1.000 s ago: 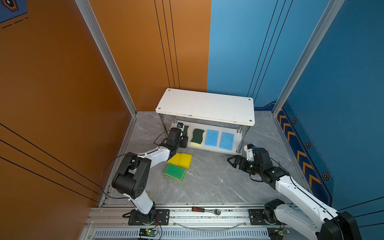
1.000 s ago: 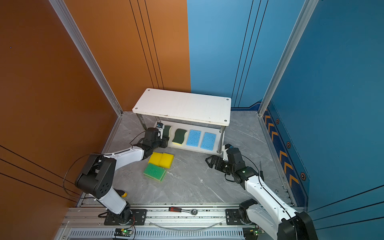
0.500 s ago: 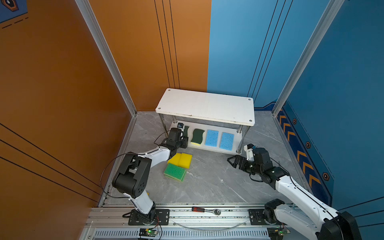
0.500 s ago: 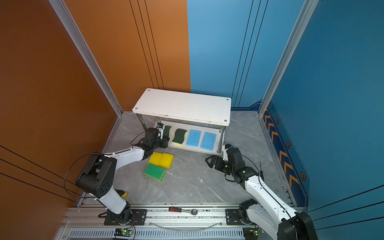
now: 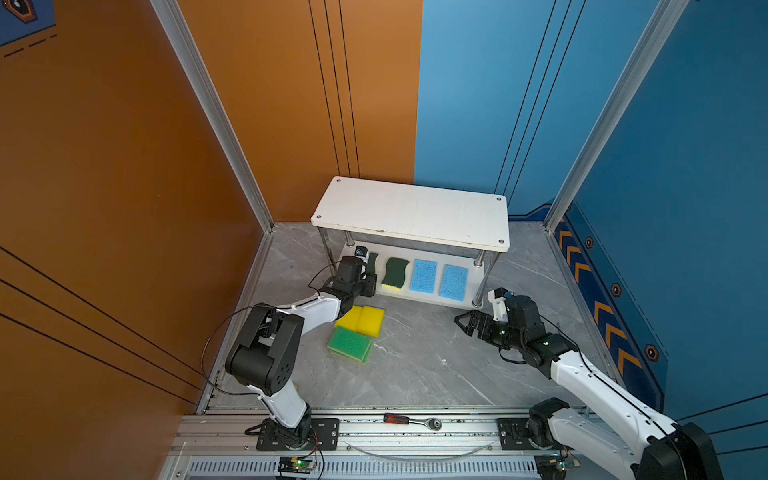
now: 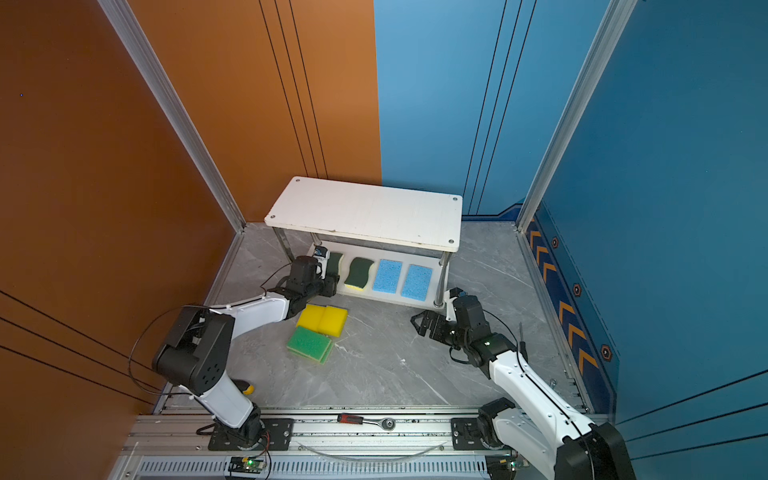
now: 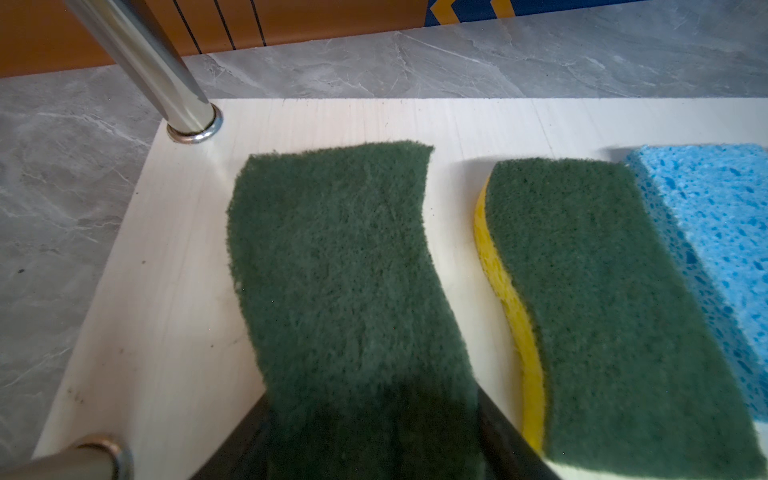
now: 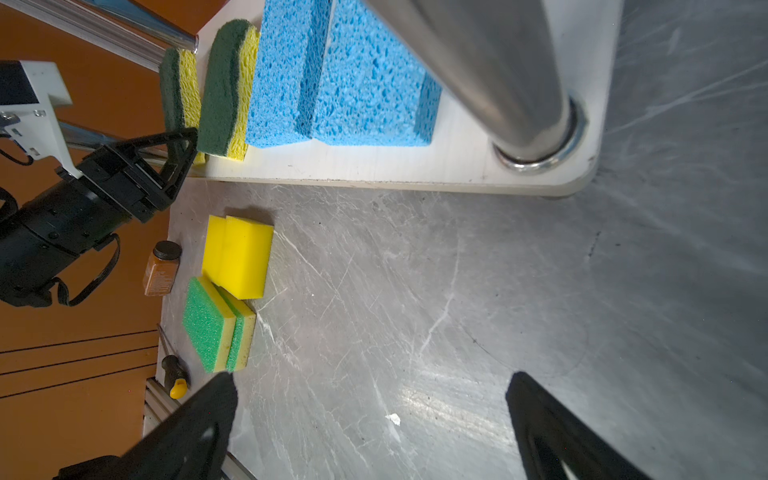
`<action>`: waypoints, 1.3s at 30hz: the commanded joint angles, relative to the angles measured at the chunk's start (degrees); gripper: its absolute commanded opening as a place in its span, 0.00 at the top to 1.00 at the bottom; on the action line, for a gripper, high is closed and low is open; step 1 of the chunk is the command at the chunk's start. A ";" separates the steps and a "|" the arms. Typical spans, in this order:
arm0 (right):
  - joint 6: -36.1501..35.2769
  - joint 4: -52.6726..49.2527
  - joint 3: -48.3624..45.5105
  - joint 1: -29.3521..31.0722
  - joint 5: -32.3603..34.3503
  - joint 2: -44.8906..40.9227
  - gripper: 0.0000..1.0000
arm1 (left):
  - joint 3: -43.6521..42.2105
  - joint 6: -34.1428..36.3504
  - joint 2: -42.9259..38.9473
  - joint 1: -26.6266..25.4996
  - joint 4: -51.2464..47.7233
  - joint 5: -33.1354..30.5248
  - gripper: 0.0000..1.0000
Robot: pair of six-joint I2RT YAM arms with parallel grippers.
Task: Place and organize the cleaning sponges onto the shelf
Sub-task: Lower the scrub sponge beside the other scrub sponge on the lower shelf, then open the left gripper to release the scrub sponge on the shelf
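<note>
- Shelf (image 5: 415, 212) at 12 o'clock: its lower board (image 7: 166, 291) carries two dark green sponges (image 5: 397, 272) and two blue sponges (image 5: 423, 275) in a close row.
- Left jaws flank the near edge of the leftmost dark green sponge (image 7: 345, 270); pinching or released, I cannot tell.
- Right jaws gape empty at 3 o'clock.
- Yellow sponges (image 5: 361, 320) and green-topped sponges (image 5: 349, 344) lie at 9 o'clock, with open tabletop (image 5: 436, 365) beyond them.

Shelf (image 5: 415, 212) with dark-green sponges (image 5: 395, 272), blue sponges (image 5: 423, 275) (yellow sponges (image 5: 363, 320) on floor (image 5: 436, 365))

Left pincer (image 5: 369, 279) — a little wider
</note>
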 commanded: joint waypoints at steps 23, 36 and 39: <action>0.26 0.31 -0.95 0.14 1.34 -0.47 0.00 | 1.79 0.05 1.11 0.63 0.27 0.50 0.26; 0.38 0.14 -0.94 0.14 1.23 -0.68 0.00 | 1.60 -0.34 0.11 0.62 0.10 0.33 0.20; 0.38 0.00 -0.96 0.14 1.30 -0.86 0.00 | 1.35 -0.44 -0.51 0.60 -0.01 0.32 0.18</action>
